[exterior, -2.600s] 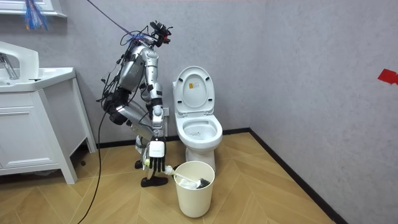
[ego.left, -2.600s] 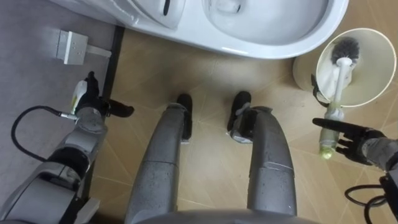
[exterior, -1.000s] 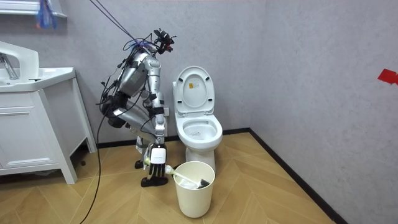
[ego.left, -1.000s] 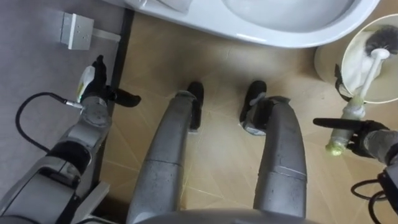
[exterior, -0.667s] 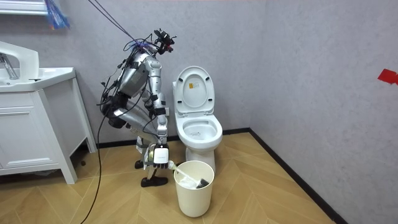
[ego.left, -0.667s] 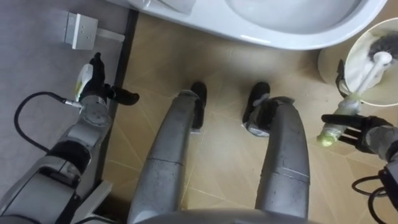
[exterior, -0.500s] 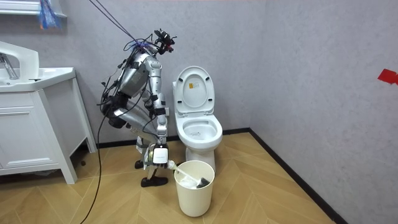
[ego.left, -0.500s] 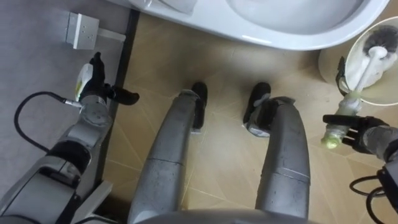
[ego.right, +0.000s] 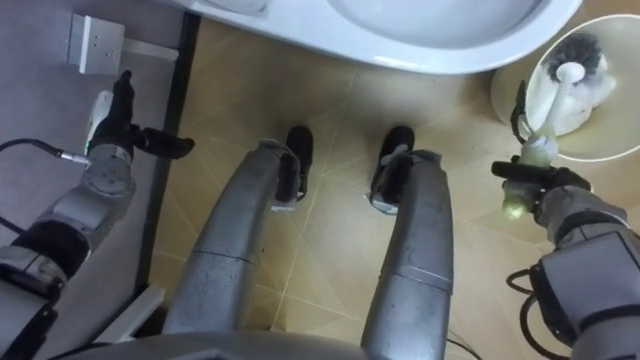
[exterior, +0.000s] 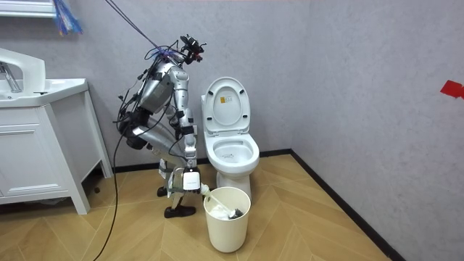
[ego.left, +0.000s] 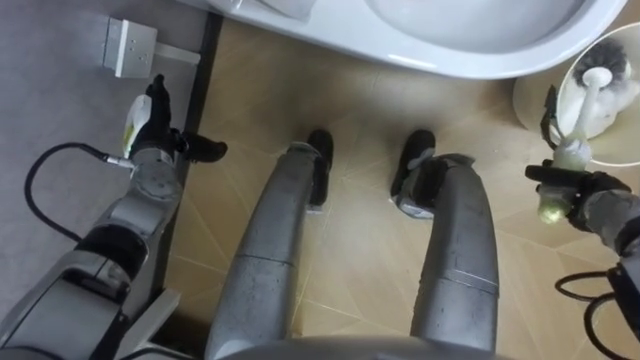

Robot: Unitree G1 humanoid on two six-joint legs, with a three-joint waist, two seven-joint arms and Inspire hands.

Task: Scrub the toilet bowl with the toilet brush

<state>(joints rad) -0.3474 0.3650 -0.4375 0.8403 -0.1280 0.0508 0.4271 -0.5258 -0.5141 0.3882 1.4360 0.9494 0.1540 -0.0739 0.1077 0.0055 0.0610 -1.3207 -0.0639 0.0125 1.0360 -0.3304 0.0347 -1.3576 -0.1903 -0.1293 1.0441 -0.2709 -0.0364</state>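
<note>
Stands bent forward at the waist on the wood floor [exterior: 304,217], between a white vanity cabinet [exterior: 40,156] at the room view's left and the open-lidded toilet [exterior: 230,148]. Holds the left hand [ego.left: 158,135] low at the far left of the eye views, beside the dark baseboard [ego.left: 205,70] and just below a white wall plate [ego.left: 128,48], with straight fingers pointing up, thumb stuck out sideways and nothing in its grasp. Faces the white toilet bowl [ego.left: 470,50] across the top of the eye views, with both feet planted just short of its rim. Reaches down at the right with the right hand [ego.left: 585,195], fingers curled tight round the handle of the toilet brush [ego.left: 592,92]. Grips that handle near its yellow-green end, which pokes out below the fist. Has the brush slanting up and away from the hand, with the dark bristle head [ego.left: 610,55] inside the pale round bin [exterior: 226,230]. Shows, in the room view, that bin standing on the floor just in front of the toilet, to the room view's right of the robot's feet, with the gripping hand near its rim.
</note>
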